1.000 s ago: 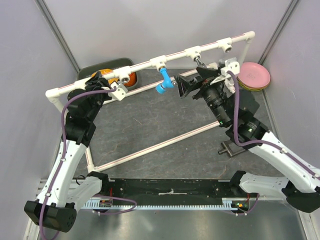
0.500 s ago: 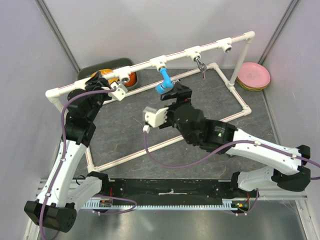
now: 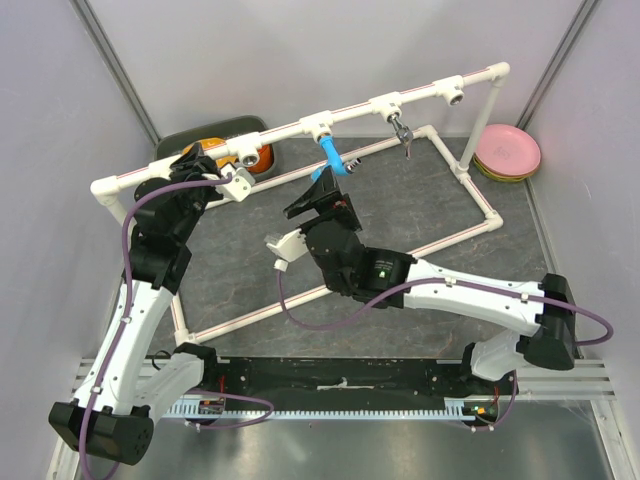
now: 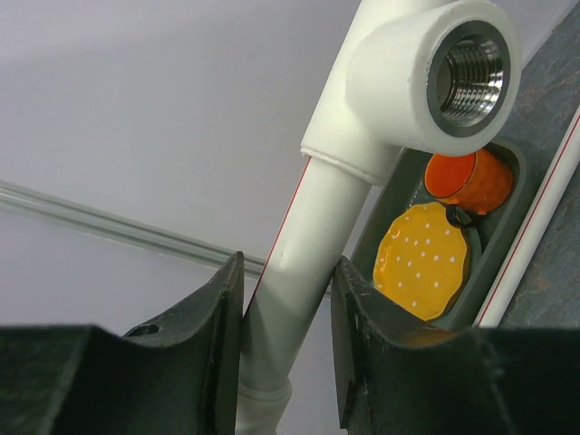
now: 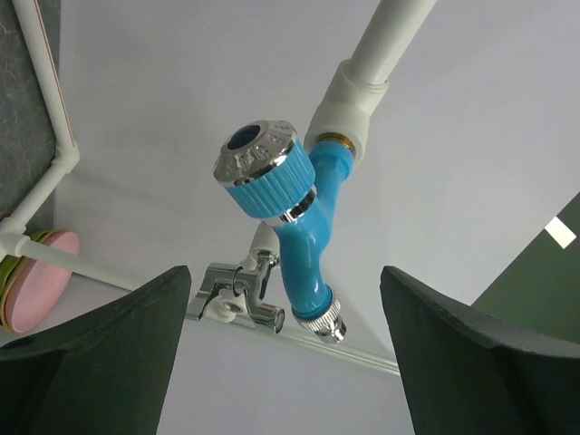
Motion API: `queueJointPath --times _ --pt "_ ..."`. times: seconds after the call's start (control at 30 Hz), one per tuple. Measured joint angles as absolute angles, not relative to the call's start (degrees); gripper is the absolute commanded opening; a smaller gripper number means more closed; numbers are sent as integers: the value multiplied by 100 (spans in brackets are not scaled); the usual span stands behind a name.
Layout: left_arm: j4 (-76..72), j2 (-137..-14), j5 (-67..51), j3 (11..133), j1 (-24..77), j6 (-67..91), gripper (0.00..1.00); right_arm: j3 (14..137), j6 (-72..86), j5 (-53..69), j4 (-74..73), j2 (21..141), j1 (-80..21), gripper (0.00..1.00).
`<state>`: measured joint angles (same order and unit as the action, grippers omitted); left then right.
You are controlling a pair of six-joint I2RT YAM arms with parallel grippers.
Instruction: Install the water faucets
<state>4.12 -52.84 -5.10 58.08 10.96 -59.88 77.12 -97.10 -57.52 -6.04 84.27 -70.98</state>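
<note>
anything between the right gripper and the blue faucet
Nothing visible. The right gripper is open, and the blue faucet hangs from its white tee in the free gap ahead of the fingers. The chrome faucet lies beyond it, not between.

The right gripper (image 5: 283,304) stands wide open, its dark fingers (image 5: 100,362) at the lower corners. Between them and farther off hangs the blue faucet (image 5: 306,240) — threaded end up in a white tee socket (image 5: 353,104), round knob (image 5: 265,172) chrome-capped, touching neither finger. Behind it is a chrome faucet (image 5: 237,297). At left are the white pipe frame (image 5: 41,100) and pink plates (image 5: 41,272).
</note>
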Motion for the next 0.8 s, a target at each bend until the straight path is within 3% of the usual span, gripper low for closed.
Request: queueJointPath --times 0.07,0.17,0.53,0.8 --pt "412 -5282 -510 5808 1096 -5986 2 7714 -9806 -5749 -489 8549 -6960 89" --pt "410 -5275 -513 5804 1096 -5986 2 7730 -9898 -5734 -322 8715 -6748 78" --pt "386 -5271 -517 5784 1096 -5986 2 7813 -10154 -5627 552 9065 -6261 61" --pt "329 -5282 -519 5767 1079 -5983 2 7813 -10571 -5579 1125 9194 -6114 22"
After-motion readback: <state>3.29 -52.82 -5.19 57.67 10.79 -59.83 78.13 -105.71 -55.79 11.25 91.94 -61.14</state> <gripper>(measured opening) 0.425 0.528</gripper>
